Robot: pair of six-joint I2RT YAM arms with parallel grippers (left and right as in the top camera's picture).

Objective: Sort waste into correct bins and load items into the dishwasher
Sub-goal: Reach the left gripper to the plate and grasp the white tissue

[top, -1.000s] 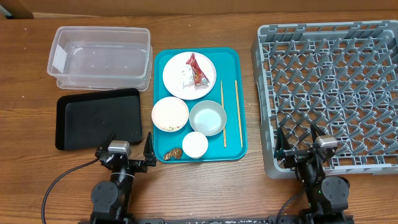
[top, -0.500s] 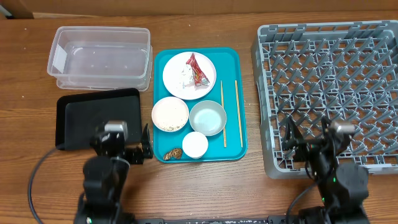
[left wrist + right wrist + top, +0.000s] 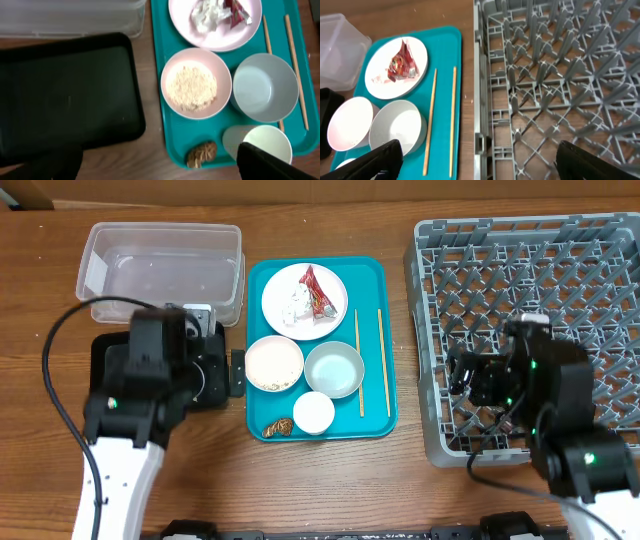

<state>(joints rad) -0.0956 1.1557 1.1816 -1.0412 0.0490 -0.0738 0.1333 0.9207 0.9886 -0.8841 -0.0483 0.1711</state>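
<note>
The round white plate [image 3: 304, 301] on the teal tray [image 3: 372, 280] holds the red wrapper [image 3: 318, 292] and white tissue [image 3: 294, 302]. Below it sit a white bowl of rice [image 3: 273, 364], a grey bowl [image 3: 333, 369], the small white cup [image 3: 313, 412] and the brown scrap [image 3: 282, 425]. Two chopsticks [image 3: 357, 360] lie along the tray's right side. My left gripper [image 3: 218, 372] hangs open and empty over the black tray [image 3: 65, 90], left of the rice bowl [image 3: 196, 83]. My right gripper [image 3: 470, 378] hangs open and empty over the left front of the dish rack [image 3: 540, 280].
The clear tub [image 3: 160, 272] stands at the back left, behind the black tray. The dish rack's left wall [image 3: 482, 75] runs close beside the teal tray [image 3: 445, 100]. A black cable [image 3: 60, 390] loops left of my left arm. Bare wood lies along the front edge.
Both arms have risen from the front edge and moved toward the back, the left over the black tray, the right over the rack's front left. Both grippers stay open; no object moved.
</note>
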